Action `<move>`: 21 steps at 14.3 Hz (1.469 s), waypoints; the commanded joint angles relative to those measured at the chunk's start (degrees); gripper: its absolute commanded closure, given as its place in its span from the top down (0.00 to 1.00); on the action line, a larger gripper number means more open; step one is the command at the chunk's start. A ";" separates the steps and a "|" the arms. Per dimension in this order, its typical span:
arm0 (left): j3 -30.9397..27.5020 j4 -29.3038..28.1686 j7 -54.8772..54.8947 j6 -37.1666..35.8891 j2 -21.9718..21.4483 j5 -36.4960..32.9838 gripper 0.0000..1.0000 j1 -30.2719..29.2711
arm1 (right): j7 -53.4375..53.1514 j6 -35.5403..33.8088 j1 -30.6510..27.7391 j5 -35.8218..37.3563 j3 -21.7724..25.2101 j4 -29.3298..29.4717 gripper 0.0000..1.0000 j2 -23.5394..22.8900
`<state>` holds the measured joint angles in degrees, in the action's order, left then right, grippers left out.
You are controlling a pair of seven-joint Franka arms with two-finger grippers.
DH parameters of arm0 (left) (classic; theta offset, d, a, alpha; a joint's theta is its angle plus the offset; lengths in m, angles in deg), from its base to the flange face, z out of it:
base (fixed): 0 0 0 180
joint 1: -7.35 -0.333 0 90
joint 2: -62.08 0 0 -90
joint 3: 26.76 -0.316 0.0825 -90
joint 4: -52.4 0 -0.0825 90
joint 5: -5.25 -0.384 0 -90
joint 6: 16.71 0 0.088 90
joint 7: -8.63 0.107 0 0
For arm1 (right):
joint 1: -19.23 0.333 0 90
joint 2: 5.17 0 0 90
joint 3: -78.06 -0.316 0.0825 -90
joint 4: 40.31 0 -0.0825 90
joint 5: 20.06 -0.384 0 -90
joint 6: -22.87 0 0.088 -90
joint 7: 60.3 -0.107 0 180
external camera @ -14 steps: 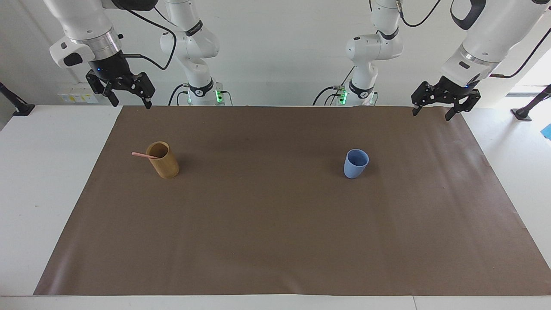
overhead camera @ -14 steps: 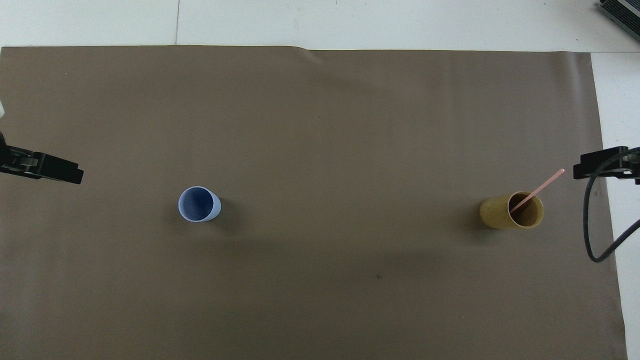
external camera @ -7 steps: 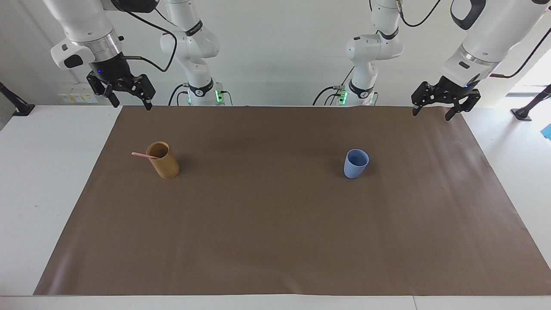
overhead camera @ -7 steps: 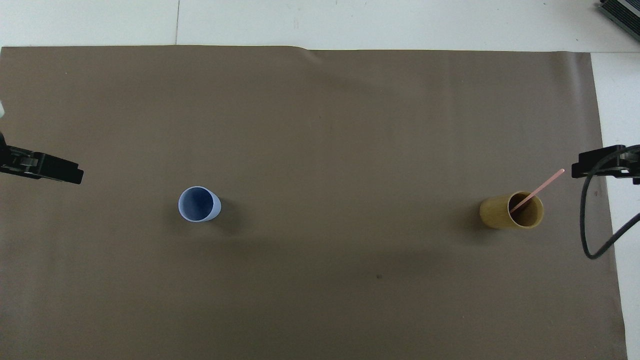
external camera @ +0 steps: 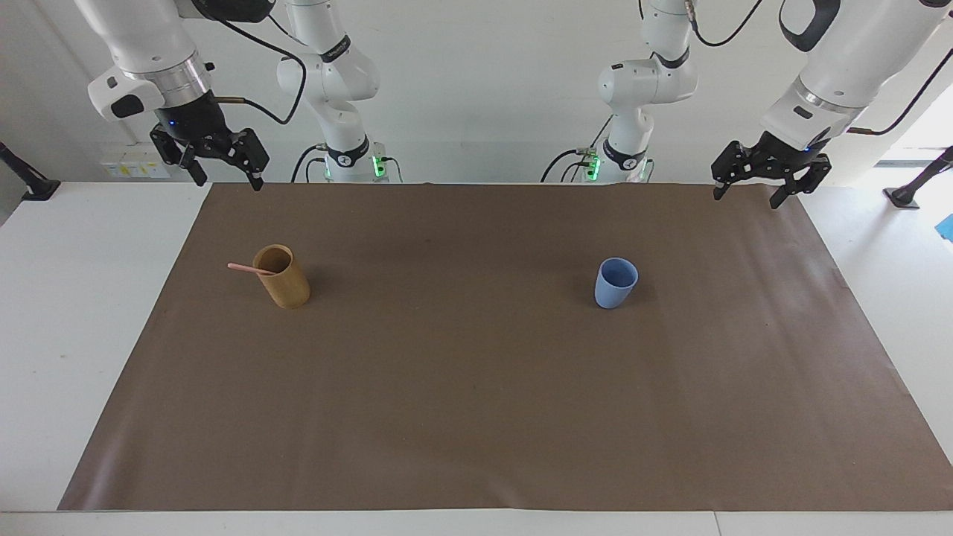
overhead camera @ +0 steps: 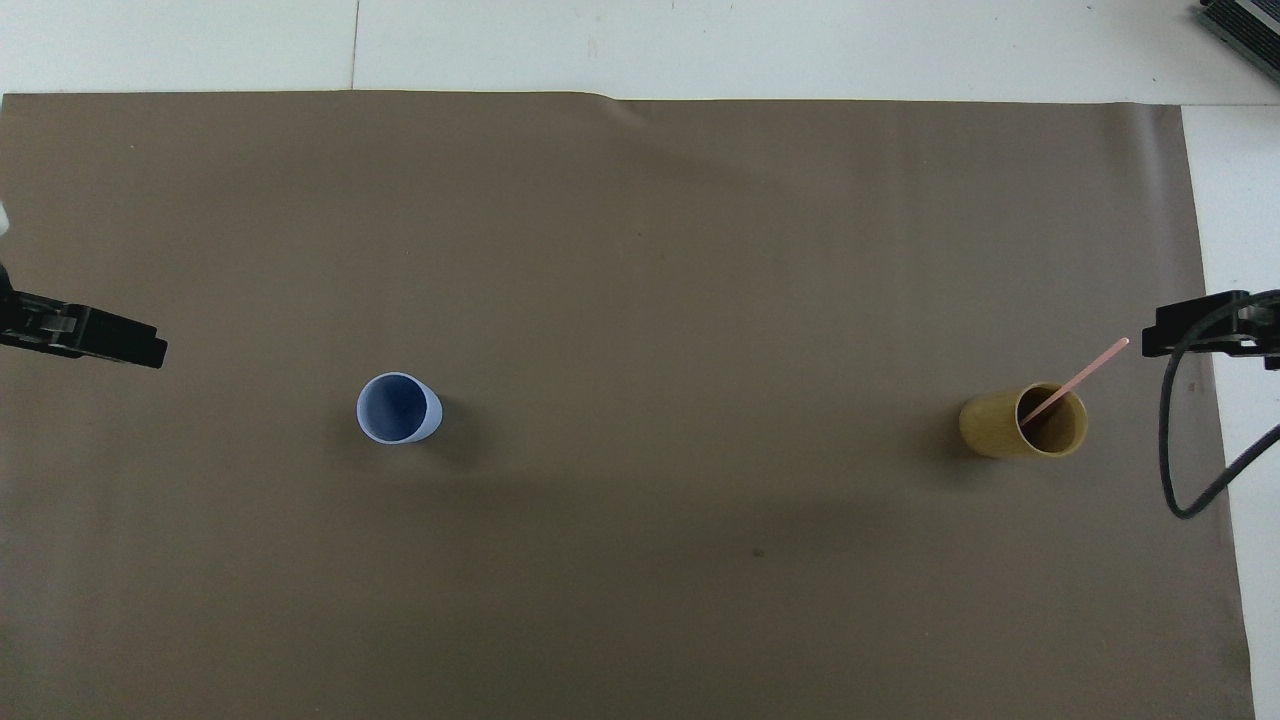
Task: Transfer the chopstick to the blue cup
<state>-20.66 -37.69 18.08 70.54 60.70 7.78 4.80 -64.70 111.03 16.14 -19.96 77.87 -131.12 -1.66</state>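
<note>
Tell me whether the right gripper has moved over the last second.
No. In the facing view the right gripper has not shifted; the tan bamboo cup stayed put.

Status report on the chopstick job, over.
Right gripper and left gripper open, raised, empty. Chopstick leaning in tan cup; blue cup empty. Nothing between the cups.

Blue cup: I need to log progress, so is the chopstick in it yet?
No. The blue cup looks empty; the chopstick leans in the tan cup.
</note>
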 commanded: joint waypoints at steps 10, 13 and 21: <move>0.04 0.17 0.22 -1.03 -0.64 0.29 1.00 -0.43 | -0.70 0.43 -0.34 -0.89 -0.16 -0.69 1.00 0.71; 0.04 0.00 0.22 -1.81 -0.73 0.20 1.00 -0.52 | -0.70 0.43 -0.34 -0.80 -0.16 -0.69 1.00 0.62; -0.31 -0.27 -8.40 -0.67 -0.73 -0.07 1.00 -1.31 | -0.70 0.61 -0.34 -0.89 -0.16 -0.60 1.00 0.62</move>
<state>-21.37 -37.68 10.89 69.97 60.70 7.77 3.91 -64.70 111.03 16.13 -19.96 77.87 -131.12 -1.66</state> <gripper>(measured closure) 0.000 0.000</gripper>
